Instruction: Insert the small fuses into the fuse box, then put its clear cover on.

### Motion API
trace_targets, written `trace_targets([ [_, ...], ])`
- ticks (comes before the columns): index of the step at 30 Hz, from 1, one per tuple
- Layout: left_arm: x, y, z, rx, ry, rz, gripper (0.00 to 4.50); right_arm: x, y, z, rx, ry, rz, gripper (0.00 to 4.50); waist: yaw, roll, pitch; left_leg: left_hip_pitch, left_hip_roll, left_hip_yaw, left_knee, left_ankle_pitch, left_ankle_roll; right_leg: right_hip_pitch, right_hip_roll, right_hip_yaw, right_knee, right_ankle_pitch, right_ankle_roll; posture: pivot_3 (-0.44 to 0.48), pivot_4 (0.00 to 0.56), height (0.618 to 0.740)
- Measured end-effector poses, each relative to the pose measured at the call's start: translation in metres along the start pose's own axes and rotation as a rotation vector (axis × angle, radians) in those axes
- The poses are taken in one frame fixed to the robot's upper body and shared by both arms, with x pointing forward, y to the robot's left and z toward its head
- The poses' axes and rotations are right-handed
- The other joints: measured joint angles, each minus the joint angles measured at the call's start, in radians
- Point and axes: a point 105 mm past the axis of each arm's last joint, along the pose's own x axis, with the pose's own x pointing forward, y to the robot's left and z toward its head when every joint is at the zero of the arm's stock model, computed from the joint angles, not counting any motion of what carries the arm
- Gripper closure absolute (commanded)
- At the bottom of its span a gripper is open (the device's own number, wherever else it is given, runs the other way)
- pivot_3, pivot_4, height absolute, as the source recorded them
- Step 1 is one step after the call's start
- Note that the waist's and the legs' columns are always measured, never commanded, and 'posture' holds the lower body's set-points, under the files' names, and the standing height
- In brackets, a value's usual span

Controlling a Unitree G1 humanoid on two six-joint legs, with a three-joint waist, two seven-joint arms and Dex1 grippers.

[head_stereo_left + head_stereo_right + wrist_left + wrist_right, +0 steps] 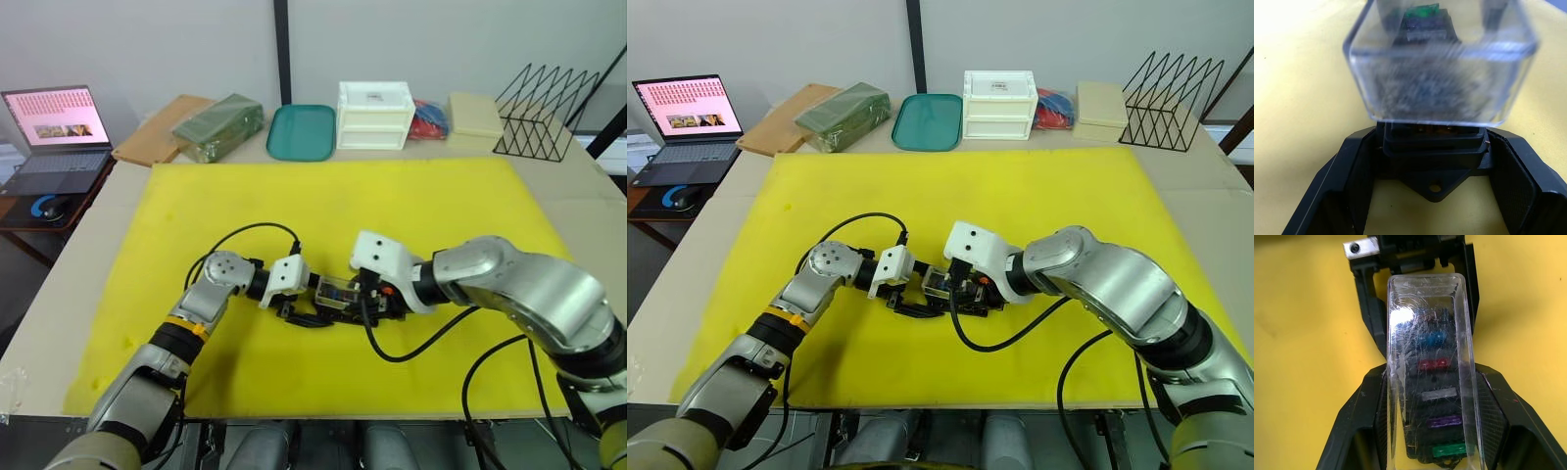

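My right gripper (1426, 440) is clamped on the clear cover (1430, 362), which sits over the fuse box (1434, 147) at the middle of the yellow mat (411, 196). My left gripper (1432, 196) holds the fuse box by its two sides, steadying it. Through the cover I see small fuses (1437, 394) seated: green, purple, grey, red, teal. I judge the cover is not fully home; to finish well, I should keep it square over the box and press straight down evenly. Beyond the mat's far edge stands the white drawer unit (374, 116).
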Motion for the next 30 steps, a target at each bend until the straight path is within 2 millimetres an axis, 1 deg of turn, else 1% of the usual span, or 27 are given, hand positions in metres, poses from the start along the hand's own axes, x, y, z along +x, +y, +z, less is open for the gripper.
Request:
trace_targets([
  [7, 0.0001, 0.0002, -0.0002, -0.001, 0.001, 0.002, 1.23, 0.0009, -0.0037, -0.0052, -0.021, 0.026, -0.021, 2.61, 0.0, 0.0, 0.0, 0.0, 0.0, 0.0, 0.0, 0.0, 0.0, 0.0, 0.0, 0.0, 0.0, 0.0, 0.0, 0.0, 0.15, 0.74],
  [16, 0.0003, 0.0003, -0.0002, -0.003, 0.002, 0.002, 1.23, -0.0001, -0.004, -0.0057, -0.048, 0.027, -0.017, 2.61, 0.0, 0.0, 0.0, 0.0, 0.0, 0.0, 0.0, 0.0, 0.0, 0.0, 0.0, 0.0, 0.0, 0.0, 0.0, 0.0, 0.15, 0.74],
  [24, 0.0005, 0.0004, -0.0003, -0.005, 0.002, 0.002, 1.23, 0.0041, -0.0008, -0.0055, -0.069, 0.023, 0.017, 2.61, 0.0, 0.0, 0.0, 0.0, 0.0, 0.0, 0.0, 0.0, 0.0, 0.0, 0.0, 0.0, 0.0, 0.0, 0.0, 0.0, 0.15, 0.74],
  [30, 0.0006, 0.0003, -0.0001, -0.002, 0.004, 0.003, 1.23, 0.0052, -0.004, -0.0067, -0.074, 0.026, 0.016, 2.61, 0.0, 0.0, 0.0, 0.0, 0.0, 0.0, 0.0, 0.0, 0.0, 0.0, 0.0, 0.0, 0.0, 0.0, 0.0, 0.0, 0.15, 0.74],
])
